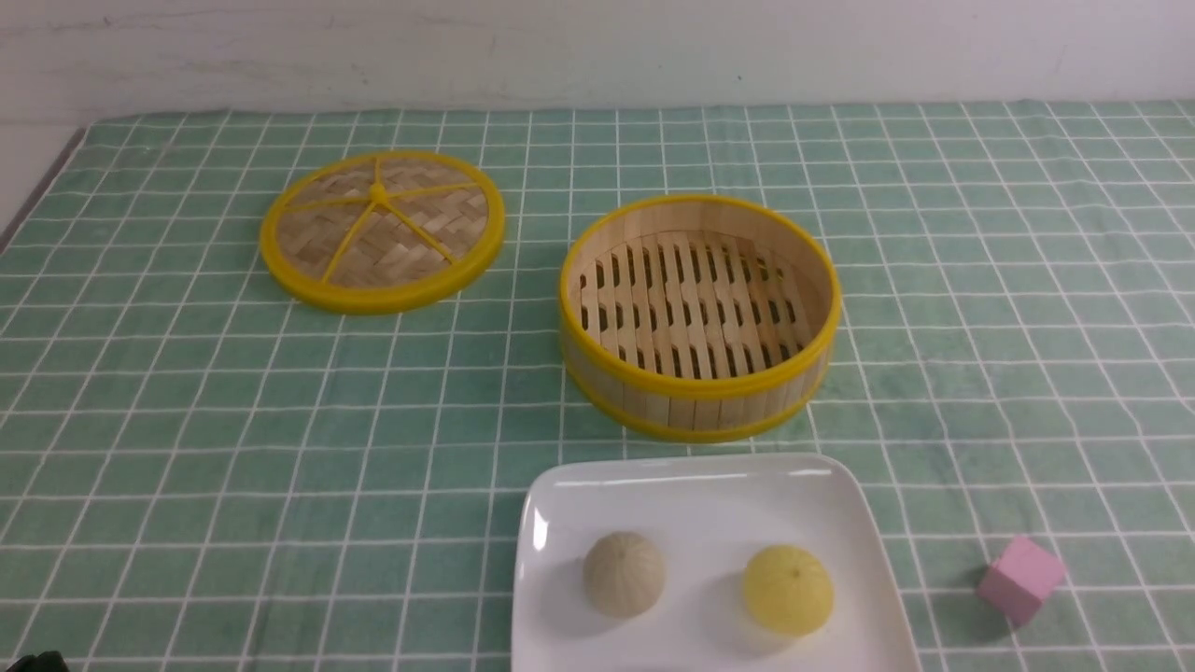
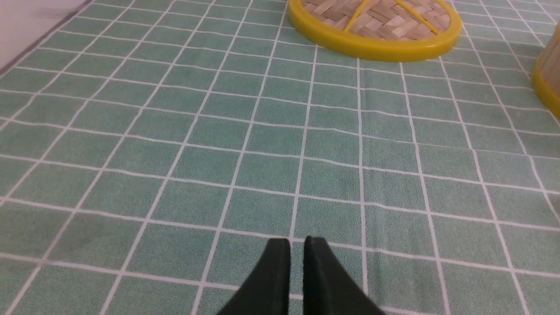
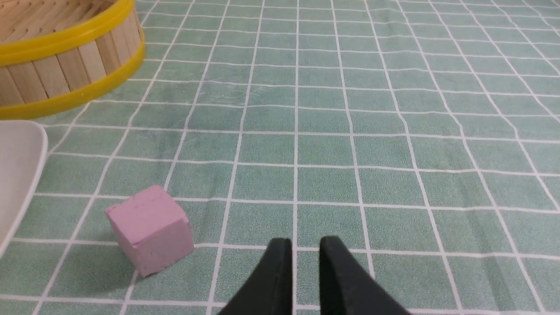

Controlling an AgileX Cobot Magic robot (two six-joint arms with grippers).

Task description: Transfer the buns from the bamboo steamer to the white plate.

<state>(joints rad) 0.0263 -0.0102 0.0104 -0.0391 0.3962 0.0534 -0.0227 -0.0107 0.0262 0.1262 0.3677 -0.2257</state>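
Observation:
The bamboo steamer point(image 1: 700, 383) stands at mid-table, and only its slatted floor shows inside. In front of it lies the white plate point(image 1: 691, 485), holding one pale beige bun point(image 1: 624, 573) and the yellow bun point(image 1: 787, 589). A second beige bun is in no view. My left gripper point(image 2: 297, 240) hovers shut over bare cloth, well short of the lid, with nothing between its fingers. My right gripper point(image 3: 302, 241) is part open and holds nothing, just right of the pink cube, with the steamer point(image 3: 65, 65) and the plate's corner point(image 3: 17, 166) farther off.
The flat woven lid point(image 1: 381, 229) lies at the back left and also shows as the lid point(image 2: 376, 26) in the left wrist view. A small pink cube point(image 1: 1019, 579) sits right of the plate. The green checked cloth covers the table up to the white wall.

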